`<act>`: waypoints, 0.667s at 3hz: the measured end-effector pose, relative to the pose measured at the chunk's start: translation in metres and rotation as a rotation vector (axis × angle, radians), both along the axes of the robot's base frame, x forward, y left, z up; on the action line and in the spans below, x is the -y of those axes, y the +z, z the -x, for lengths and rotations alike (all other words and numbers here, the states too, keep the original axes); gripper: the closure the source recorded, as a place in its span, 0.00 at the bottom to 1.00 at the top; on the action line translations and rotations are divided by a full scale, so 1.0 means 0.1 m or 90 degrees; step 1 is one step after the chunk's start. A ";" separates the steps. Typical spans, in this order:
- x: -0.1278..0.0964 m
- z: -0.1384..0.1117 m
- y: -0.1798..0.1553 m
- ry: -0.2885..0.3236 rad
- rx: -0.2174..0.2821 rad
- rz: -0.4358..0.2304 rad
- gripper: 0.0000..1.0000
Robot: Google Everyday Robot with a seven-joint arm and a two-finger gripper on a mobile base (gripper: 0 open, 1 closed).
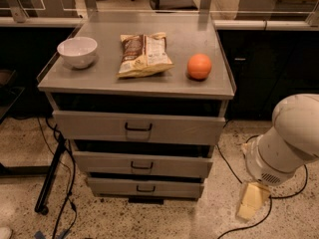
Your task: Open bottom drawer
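The bottom drawer (pixel 172 188) is the lowest and narrowest-looking of three grey fronts on the metal cabinet (pixel 209 86), with a small dark wire handle (pixel 145 188) at its centre. Its front sits shut, set back under the middle drawer (pixel 174 165). My gripper (pixel 250 201) hangs low at the lower right, just above the floor, below the arm's white rounded housing (pixel 291 136). It is to the right of the bottom drawer, apart from it, and touches nothing.
On the cabinet top are a white bowl (pixel 77 51), a chip bag (pixel 144 54) and an orange (pixel 199 66). The top drawer (pixel 169 128) is shut. Black cables (pixel 62 203) and a stand leg lie on the floor left; a cable loops right.
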State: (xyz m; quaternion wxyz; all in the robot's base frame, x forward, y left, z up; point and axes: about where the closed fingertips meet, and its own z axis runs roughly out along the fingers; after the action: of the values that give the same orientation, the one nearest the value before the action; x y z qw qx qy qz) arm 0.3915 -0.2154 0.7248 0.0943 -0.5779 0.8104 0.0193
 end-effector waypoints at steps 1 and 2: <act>-0.04 0.08 -0.33 -0.009 -0.039 -0.005 0.00; -0.21 0.12 -0.74 0.004 -0.061 -0.026 0.00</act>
State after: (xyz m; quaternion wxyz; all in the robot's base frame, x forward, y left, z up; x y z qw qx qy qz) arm 0.3799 -0.1944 0.6506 0.0672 -0.5768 0.8116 0.0638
